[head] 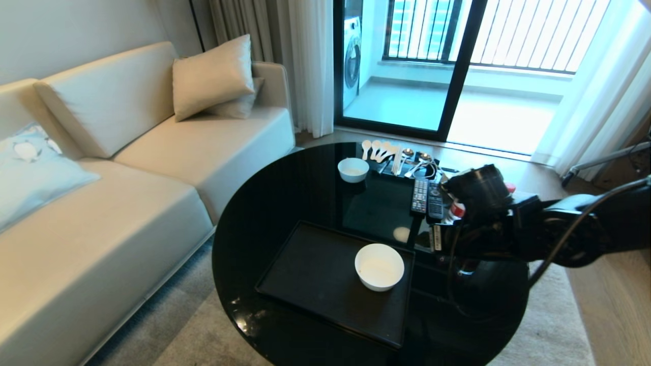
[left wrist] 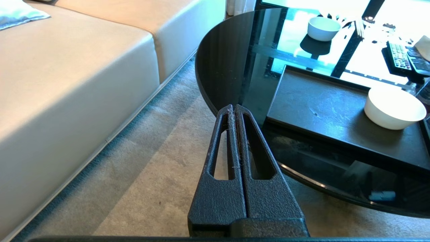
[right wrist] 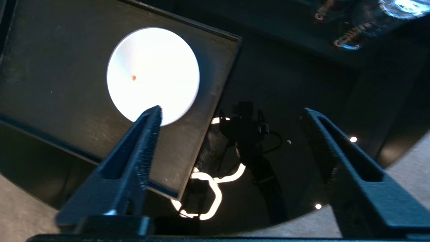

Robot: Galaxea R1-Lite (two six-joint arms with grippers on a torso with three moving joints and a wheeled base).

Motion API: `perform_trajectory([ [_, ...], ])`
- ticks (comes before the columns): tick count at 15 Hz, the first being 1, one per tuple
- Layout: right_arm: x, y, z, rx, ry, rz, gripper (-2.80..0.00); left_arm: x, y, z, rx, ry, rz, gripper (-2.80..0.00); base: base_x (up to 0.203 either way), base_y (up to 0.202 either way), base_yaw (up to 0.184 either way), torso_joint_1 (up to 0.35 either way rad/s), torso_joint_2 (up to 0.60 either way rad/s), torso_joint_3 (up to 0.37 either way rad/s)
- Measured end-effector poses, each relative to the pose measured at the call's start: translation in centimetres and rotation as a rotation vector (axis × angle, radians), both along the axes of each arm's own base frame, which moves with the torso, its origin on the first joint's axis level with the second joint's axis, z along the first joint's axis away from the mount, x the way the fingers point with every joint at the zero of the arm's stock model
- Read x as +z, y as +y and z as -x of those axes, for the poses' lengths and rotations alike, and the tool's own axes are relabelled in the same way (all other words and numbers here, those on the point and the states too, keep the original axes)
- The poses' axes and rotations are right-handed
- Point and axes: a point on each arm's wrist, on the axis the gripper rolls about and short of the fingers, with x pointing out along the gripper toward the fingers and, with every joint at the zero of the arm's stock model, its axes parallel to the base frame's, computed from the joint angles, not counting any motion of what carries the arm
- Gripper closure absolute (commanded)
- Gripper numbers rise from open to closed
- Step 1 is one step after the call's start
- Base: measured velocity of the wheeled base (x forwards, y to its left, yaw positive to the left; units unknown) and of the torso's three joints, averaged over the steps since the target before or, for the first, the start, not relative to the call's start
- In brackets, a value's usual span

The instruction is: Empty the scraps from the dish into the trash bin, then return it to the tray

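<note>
Dish (head: 379,266) on one tray (head: 315,274); right pincer (right wrist: 231,114) wide apart, empty.

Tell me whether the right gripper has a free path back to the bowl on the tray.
Probably yes. The right gripper is open above the tabletop beside the tray, near the bowl. Nothing stands between them, and the bowl sits alone at the tray's near corner.

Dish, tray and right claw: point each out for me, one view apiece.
dish (head: 379,269): head view, on its white inner floor.
tray (left wrist: 319,111): left wrist view, on its bare matte black floor.
right claw (right wrist: 231,114): right wrist view, midway between its spread fingertips.
</note>
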Motion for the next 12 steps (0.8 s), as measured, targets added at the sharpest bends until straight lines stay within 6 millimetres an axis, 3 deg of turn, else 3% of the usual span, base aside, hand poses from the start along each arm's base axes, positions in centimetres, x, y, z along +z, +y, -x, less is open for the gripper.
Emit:
perform_trajectory([
  [6, 2.8, -5.0, 7.7, -0.027, -0.103, 0.055, 0.0, 0.0, 0.0, 0.0, 0.0, 0.0, 0.0, 0.0, 0.0, 0.0, 0.0, 0.0, 0.0, 0.0],
  [12, 2.8, -8.9, 15.2, -0.086, -0.216, 0.104, 0.0, 0.0, 0.0, 0.0, 0.0, 0.0, 0.0, 0.0, 0.0, 0.0, 0.0, 0.0, 0.0, 0.0],
])
